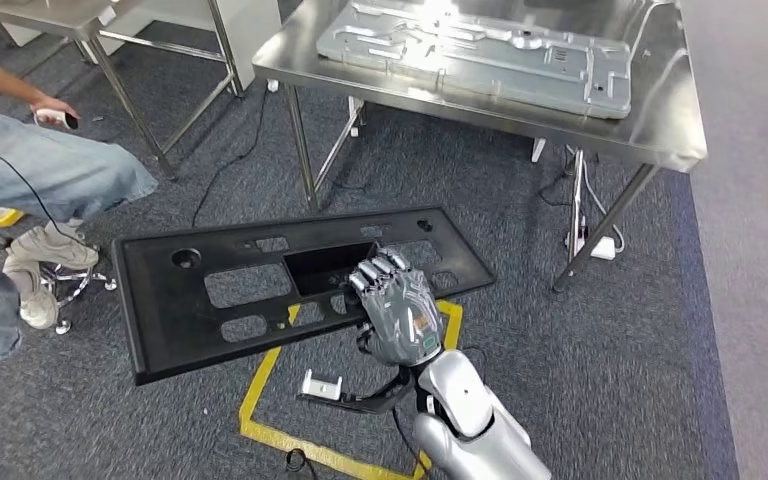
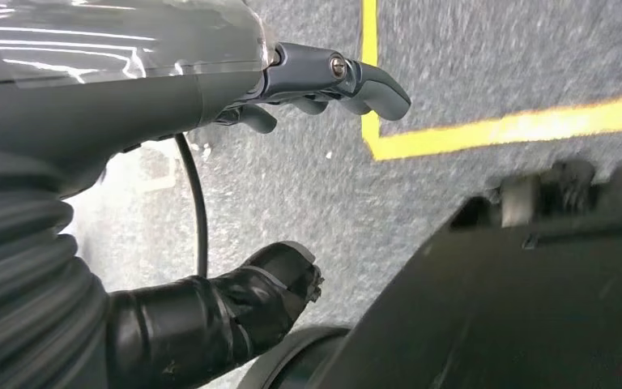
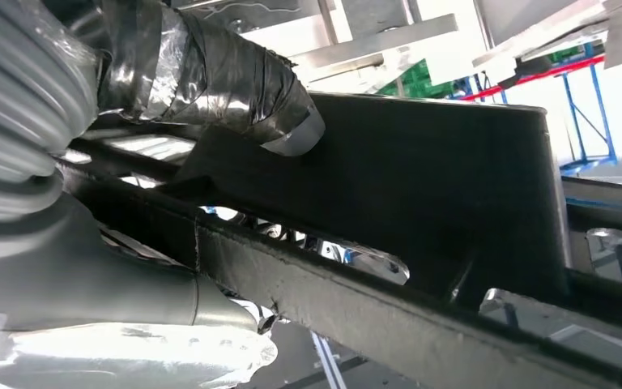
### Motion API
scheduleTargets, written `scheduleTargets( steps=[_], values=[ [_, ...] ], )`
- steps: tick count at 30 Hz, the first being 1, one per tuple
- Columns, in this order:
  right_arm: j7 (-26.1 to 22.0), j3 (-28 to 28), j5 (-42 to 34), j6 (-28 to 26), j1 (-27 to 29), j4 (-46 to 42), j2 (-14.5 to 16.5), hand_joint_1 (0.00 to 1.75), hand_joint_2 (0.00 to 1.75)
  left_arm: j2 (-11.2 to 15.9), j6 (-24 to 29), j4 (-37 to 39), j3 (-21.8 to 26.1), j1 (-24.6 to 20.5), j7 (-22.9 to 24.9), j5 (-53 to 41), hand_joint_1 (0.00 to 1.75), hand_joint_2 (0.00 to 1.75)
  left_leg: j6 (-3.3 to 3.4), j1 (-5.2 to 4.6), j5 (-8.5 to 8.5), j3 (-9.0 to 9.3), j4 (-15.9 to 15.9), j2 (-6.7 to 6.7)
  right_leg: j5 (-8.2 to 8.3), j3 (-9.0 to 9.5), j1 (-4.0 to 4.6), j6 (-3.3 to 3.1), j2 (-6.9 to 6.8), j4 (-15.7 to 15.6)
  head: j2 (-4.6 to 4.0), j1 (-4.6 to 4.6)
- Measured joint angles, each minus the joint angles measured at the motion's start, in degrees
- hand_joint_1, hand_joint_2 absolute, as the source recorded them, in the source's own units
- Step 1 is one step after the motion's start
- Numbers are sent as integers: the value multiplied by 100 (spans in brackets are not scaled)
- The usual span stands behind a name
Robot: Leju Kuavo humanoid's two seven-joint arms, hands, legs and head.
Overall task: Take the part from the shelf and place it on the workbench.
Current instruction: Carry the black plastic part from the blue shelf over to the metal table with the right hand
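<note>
Panel: your black plastic panel point(image 1: 250, 290) hangs level over the carpet point(image 1: 580, 360), short of the steel table's point(image 1: 660, 130) front edge.
Right hand: your right hand point(image 1: 397, 305) grips its near long edge (thumb point(image 3: 235, 81) pressed against the central recess).
Left hand: the left hand point(image 2: 324, 81) hangs low, fingers apart, holding nothing.
Table: a grey metal plate point(image 1: 480, 50) lies on it.
Left edge: a seated person point(image 1: 20, 190).

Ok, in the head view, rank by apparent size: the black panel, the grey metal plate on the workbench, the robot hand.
1. Black panel, though it is nearer the camera, so unsure against the plate.
2. Grey metal plate, partly cut off by the frame.
3. Robot hand, clearly smallest.
</note>
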Motion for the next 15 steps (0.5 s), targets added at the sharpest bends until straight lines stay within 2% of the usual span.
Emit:
scheduleTargets(
  steps=[1,3,5,6,7,8,9,11,12,13,14,15],
  values=[
    [-1,0,-3,-1,3,-1,-1,175,175,-7,-3,0,0,-4,-1,0,0,175,31,6,16,19,-31,42,-2,-2,-6,32,-7,-9,0,0],
    [-4,1,-11,-2,-2,-2,-2,175,175,-24,-1,-1,1,-17,-5,1,0,175,100,32,43,79,-110,137,-109,-81,16,99,-203,163,0,21],
    [-6,2,-19,-2,-11,-2,-3,175,175,-31,2,-1,1,-24,-10,0,0,175,140,38,39,119,-148,244,-391,-390,11,161,-461,766,0,44],
    [-7,2,-21,-2,-8,-2,-7,175,175,-30,1,-1,2,-22,-10,0,0,175,146,36,29,123,-149,303,-527,-606,-11,186,-514,1144,0,45],
    [-7,2,-24,-1,-3,-1,-11,175,175,-29,0,0,2,-17,-9,0,0,175,146,36,17,127,-148,361,-584,-777,-35,206,-538,1416,0,46],
    [-7,2,-26,-1,3,-1,-16,175,175,-28,-1,0,2,-13,-8,-1,0,175,142,37,3,135,-147,421,-535,-851,-55,220,-555,1493,0,46],
    [-7,2,-28,0,6,-1,-20,175,175,-28,-2,-1,2,-12,-8,-1,0,175,134,38,-14,152,-147,477,-384,-803,-69,226,-579,1344,0,46],
    [-7,3,-32,0,3,-1,-20,175,175,-29,-1,-1,2,-16,-8,-1,0,175,99,37,-59,215,-150,576,19,-416,-62,208,-729,557,0,46],
    [-7,4,-32,0,-1,-1,-20,175,175,-30,-1,-1,2,-21,-8,0,0,175,71,27,-83,243,-152,616,142,-233,-35,179,-817,209,0,45],
    [-7,4,-33,0,-6,-1,-19,175,175,-31,-1,0,2,-25,-8,-1,0,175,37,17,-103,265,-157,654,193,-117,-6,144,-876,-13,0,45],
    [-7,4,-33,1,-9,-1,-19,175,175,-30,-2,0,2,-30,-8,-1,0,175,3,7,-118,281,-165,690,179,-81,24,109,-896,-91,0,44],
    [-7,4,-33,1,-10,-1,-20,175,175,-32,-2,0,2,-35,-8,-1,0,175,-34,1,-129,300,-179,737,177,-82,45,72,-840,-98,0,43]
  ],
)
